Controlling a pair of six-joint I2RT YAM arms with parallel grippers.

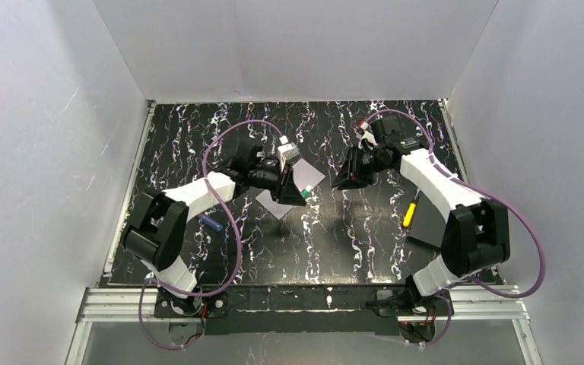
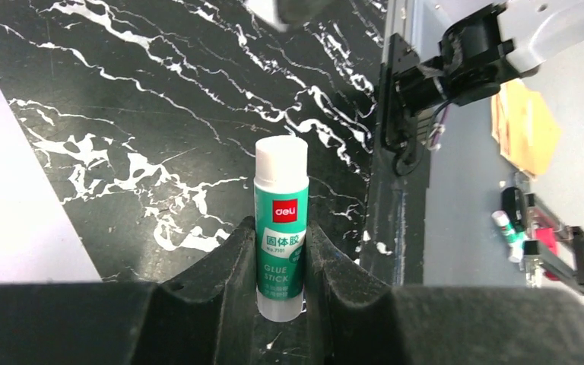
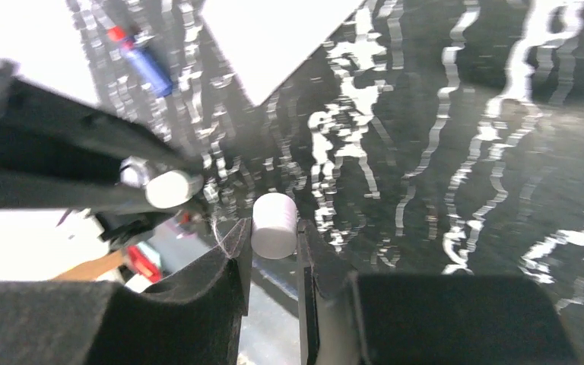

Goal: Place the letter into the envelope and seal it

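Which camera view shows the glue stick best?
The left wrist view: the glue stick sits in the centre, gripped between the left end effector's fingers, label readable. The right wrist view probably shows only its blurred round white end. From the top it is a tiny speck.

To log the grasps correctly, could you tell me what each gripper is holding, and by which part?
Left gripper holds the Deli glue stick by its lower green body; right gripper pinches a small white cap across its sides.
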